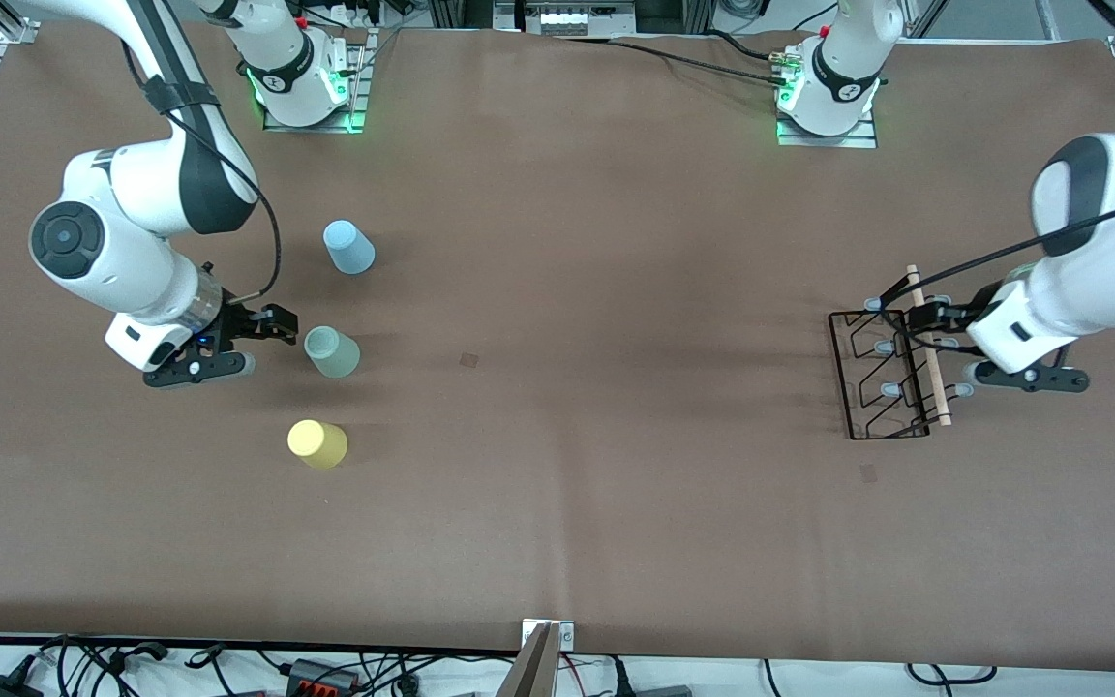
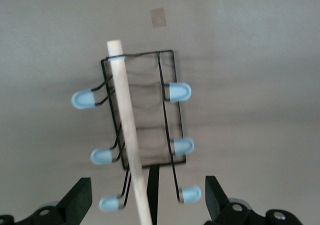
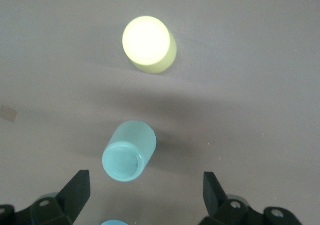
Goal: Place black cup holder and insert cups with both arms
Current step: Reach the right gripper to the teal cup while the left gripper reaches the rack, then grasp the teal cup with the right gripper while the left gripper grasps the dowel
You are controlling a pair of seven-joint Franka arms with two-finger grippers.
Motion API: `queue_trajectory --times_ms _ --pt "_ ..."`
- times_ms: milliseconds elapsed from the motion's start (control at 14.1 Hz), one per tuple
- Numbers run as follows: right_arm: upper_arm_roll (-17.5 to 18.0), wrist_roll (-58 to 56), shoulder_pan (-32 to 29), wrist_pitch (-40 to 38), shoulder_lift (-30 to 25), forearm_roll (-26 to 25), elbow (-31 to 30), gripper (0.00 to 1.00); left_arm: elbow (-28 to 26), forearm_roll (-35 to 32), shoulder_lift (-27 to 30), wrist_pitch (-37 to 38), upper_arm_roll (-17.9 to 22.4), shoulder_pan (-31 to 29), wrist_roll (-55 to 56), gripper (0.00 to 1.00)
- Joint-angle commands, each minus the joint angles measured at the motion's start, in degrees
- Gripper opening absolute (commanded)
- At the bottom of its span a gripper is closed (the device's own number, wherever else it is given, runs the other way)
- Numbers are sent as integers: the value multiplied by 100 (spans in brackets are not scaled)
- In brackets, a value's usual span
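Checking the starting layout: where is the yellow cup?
The yellow cup stands at the right arm's end of the table, nearest the front camera, beside the grey-green cup.

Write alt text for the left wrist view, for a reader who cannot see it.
The left gripper, fingers open, is over the black cup holder on the brown table, its fingers either side of the holder's light wooden rod handle. Six pale blue-tipped pegs stick out from the wire frame, three per side, all bare.
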State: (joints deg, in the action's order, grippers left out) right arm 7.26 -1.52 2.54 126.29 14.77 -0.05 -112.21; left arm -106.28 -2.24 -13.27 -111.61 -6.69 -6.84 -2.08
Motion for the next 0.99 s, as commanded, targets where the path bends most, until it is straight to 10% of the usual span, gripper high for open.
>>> queue_trajectory --times_ms 0,920 --pt "-5 47 123 203 52 -109 -82 100 -638 -110 228 -729 -34 -124 146 90" --pt "249 442 80 1326 219 -698 -977 100 -1255 -119 246 -1443 -34 -291 85 16"
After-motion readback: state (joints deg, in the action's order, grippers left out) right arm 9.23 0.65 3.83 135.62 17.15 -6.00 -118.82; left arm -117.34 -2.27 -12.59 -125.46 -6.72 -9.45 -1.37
